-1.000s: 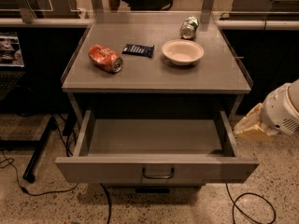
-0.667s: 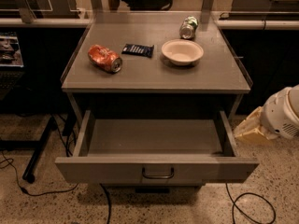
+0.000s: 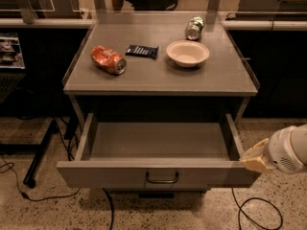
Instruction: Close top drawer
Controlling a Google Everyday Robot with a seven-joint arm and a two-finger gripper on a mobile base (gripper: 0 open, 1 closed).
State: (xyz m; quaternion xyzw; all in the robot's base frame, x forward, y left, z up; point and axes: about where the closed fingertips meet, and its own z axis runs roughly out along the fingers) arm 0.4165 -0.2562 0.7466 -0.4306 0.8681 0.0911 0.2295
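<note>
The top drawer [image 3: 158,174] of the grey cabinet is pulled out wide and is empty inside. Its flat front panel carries a small dark wire handle [image 3: 162,178] at centre. My gripper [image 3: 253,158] comes in from the right edge on a white arm; its tan tip sits at the right end of the drawer's front panel, touching or almost touching the corner.
On the cabinet top [image 3: 158,78] lie a crushed red can [image 3: 108,59], a dark snack bar [image 3: 142,51], a white bowl [image 3: 187,53] and a green can [image 3: 194,28] on its side. Cables [image 3: 254,210] trail on the speckled floor. A black stand [image 3: 41,150] stands left.
The gripper has slid a little left and down, from beside the drawer's right side to its front right corner. The drawer has not visibly moved.
</note>
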